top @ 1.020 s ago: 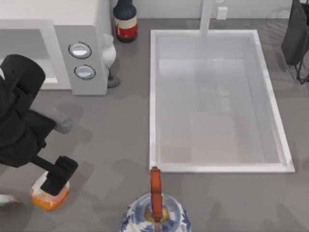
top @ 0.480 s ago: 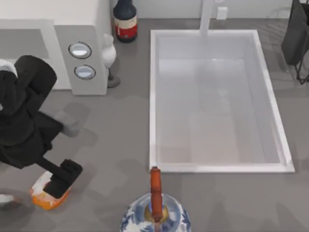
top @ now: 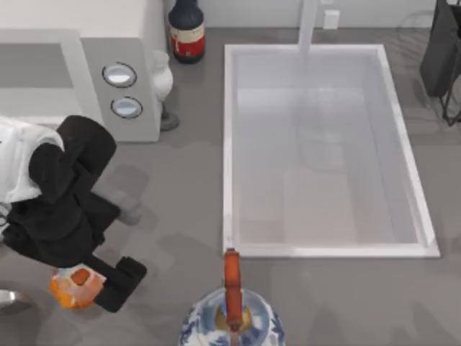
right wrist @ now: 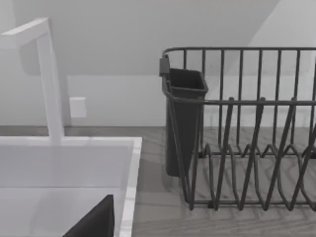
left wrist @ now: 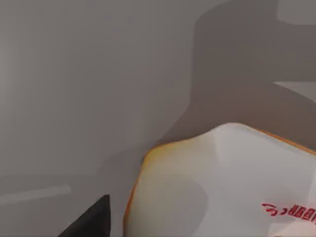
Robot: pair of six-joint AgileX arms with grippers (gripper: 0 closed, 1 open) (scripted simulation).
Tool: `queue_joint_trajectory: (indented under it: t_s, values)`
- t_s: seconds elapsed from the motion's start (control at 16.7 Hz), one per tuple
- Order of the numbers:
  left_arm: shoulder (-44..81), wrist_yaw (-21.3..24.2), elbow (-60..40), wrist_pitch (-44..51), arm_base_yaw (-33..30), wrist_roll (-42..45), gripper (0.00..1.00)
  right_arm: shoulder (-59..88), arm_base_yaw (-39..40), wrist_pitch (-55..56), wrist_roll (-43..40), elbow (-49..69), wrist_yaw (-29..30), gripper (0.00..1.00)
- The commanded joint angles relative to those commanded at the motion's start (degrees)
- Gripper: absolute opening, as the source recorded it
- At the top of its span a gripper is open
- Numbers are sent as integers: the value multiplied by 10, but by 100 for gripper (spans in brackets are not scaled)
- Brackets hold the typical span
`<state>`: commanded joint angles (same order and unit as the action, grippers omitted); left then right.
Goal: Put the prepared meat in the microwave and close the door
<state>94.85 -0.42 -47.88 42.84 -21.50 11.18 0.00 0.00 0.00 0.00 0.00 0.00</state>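
A grey table seen from above. The left gripper (top: 108,282) sits low near the table's lower left corner, at the end of a bulky black arm that reaches in from the left edge. Its dark fingers rest against the prepared meat (top: 75,286), a small orange tray pack with a white label and a reddish lump, which lies just left of the fingertips. From above I cannot tell whether the fingers are clamped on the pack or merely beside it. In the left wrist view the pack (left wrist: 222,182) sits very close to the camera, its white label with red print facing up, and one dark fingertip (left wrist: 89,222) shows just beside its edge.

The microwave (top: 122,79), white with a grey panel and two round silver dials, stands at the upper left, well apart from the pack. A dark bottle (top: 186,29) stands just right of it. A large white sink (top: 229,144) takes up the middle and right of the table. A blue-and-white kettle (top: 230,321) with an orange handle sits at the bottom edge, right of the left gripper.

The right wrist view shows a dark wire dish rack (right wrist: 242,133) beside the sink, and one dark fingertip of the right gripper (right wrist: 94,222), too little to tell its state
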Motion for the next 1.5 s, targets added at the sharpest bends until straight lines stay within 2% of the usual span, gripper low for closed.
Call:
queue_joint_trajectory:
  t_s: [0.3, 0.6, 1.38, 1.5]
  values:
    - [43, 0, 45, -86, 42, 42, 100, 0, 0, 0, 0, 0, 0, 100]
    - [44, 0, 47, -90, 46, 46, 100, 0, 0, 0, 0, 0, 0, 100]
    - [44, 0, 47, -90, 46, 46, 2, 0, 0, 0, 0, 0, 0, 100]
    - [44, 0, 47, -90, 46, 46, 0, 0, 0, 0, 0, 0, 0, 100]
